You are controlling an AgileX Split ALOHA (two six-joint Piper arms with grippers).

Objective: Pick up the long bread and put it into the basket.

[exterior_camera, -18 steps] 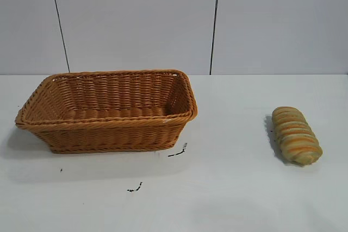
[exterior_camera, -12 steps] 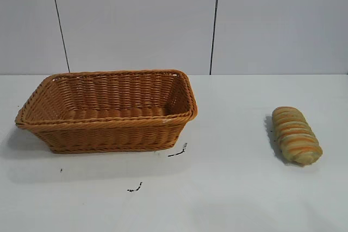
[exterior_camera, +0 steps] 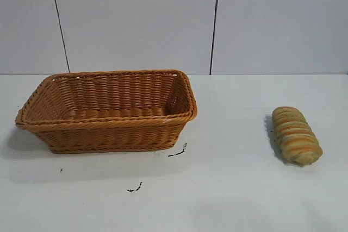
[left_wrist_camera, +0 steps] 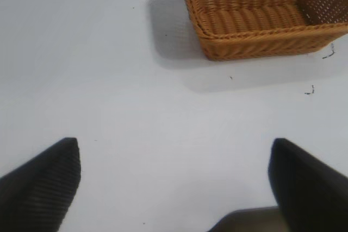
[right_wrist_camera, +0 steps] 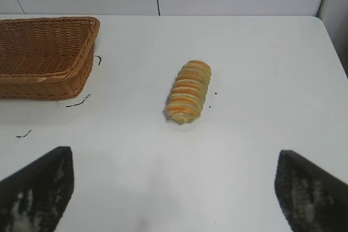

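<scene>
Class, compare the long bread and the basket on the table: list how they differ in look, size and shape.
The basket is far larger than the long bread. The basket is woven, open-topped and hollow; the long bread is a solid loaf with rounded ends. The basket is uniformly orange-brown; the long bread is tan-yellow with orange stripes. Both rest on the white table, apart.

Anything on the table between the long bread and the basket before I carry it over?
Nothing visible blocks the way. The long bread lies alone, well apart from the basket, with only bare table and small dark marks between them. The basket looks empty.

Basket (exterior_camera: 106, 110) left on the table (exterior_camera: 234, 188) — long bread (exterior_camera: 295, 135) well apart, right.
</scene>
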